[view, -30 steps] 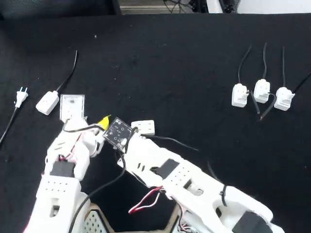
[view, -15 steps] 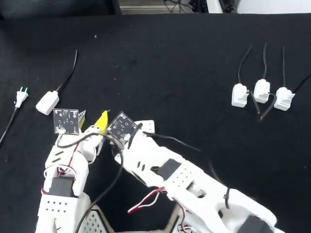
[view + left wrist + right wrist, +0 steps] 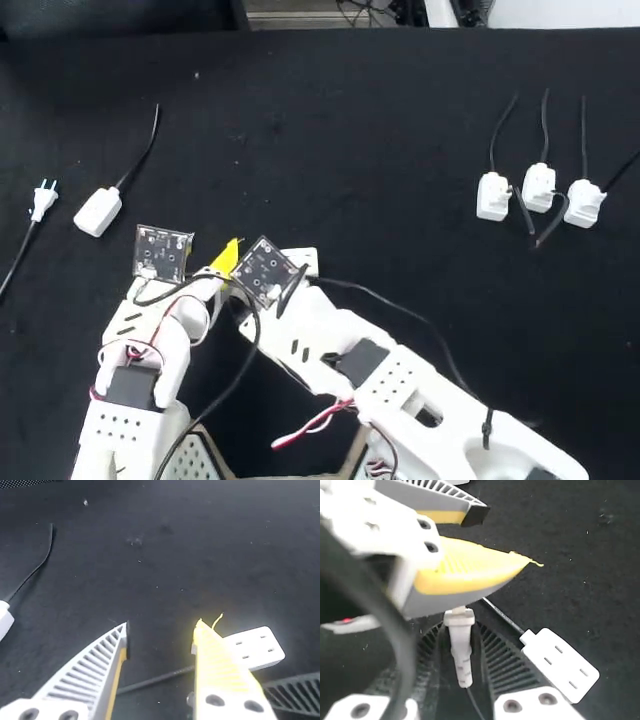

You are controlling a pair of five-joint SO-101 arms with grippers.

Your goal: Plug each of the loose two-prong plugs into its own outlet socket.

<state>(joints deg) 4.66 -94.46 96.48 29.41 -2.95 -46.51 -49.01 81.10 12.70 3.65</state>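
In the right wrist view my right gripper (image 3: 459,630) is shut on a white two-prong plug (image 3: 461,652), held lengthwise between its black ribbed fingers. A white outlet socket (image 3: 560,664) lies on the cloth just beside it, its black cord running back under the gripper. My left gripper (image 3: 160,632) is open, its yellow finger (image 3: 470,572) and grey finger crossing right in front of the held plug. From above, both wrists meet beside that socket (image 3: 300,262). Another loose plug (image 3: 42,198) lies at the far left, next to a second white socket (image 3: 98,212).
Three white sockets (image 3: 539,188) with plugs and black cords sit in a row at the far right. The black cloth (image 3: 350,140) spreads wide behind the arms. The arms' own cables hang between the two bases at the near edge.
My left wrist has swung right and turned, bringing its open fingers against the right gripper. The right arm has risen slightly with the plug still held.
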